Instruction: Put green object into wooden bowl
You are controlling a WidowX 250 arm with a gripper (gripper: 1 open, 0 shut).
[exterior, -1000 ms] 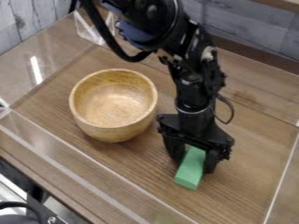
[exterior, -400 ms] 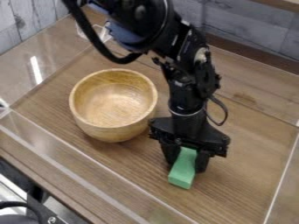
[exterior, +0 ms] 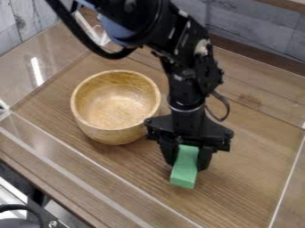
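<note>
- Nearest the camera: a clear plastic wall [exterior: 131, 191] running along the front edge of the desk [exterior: 256, 134], with a dark cable-like shape at the bottom left corner, too cut off to identify.
- Just behind that wall, right of centre: the green object [exterior: 186, 167], a matte bar-shaped block, its near end low over the wood-grain surface and its far end up between the fingers; whether the near end touches the desk cannot be told.
- Clamped on the upper part of that block: the gripper [exterior: 188, 151], black, pointing straight down, one finger on either side of the green object, jaws closed against its long faces.
- Above the gripper: a black wrist and arm [exterior: 179, 62] rising and leaning toward the upper left, with cables looped along it and a blue patch near the top.
- Left of the gripper, a little farther back: the wooden bowl [exterior: 116, 107], round, light tan, thick-walled, hollow showing grain and holding nothing, standing upright on the desk.
- Bowl and green object apart, with the bowl's right rim near the gripper's left finger.
- Farther back: more clear plastic wall catching glare at the left, then a pale plank wall behind the desk.
</note>
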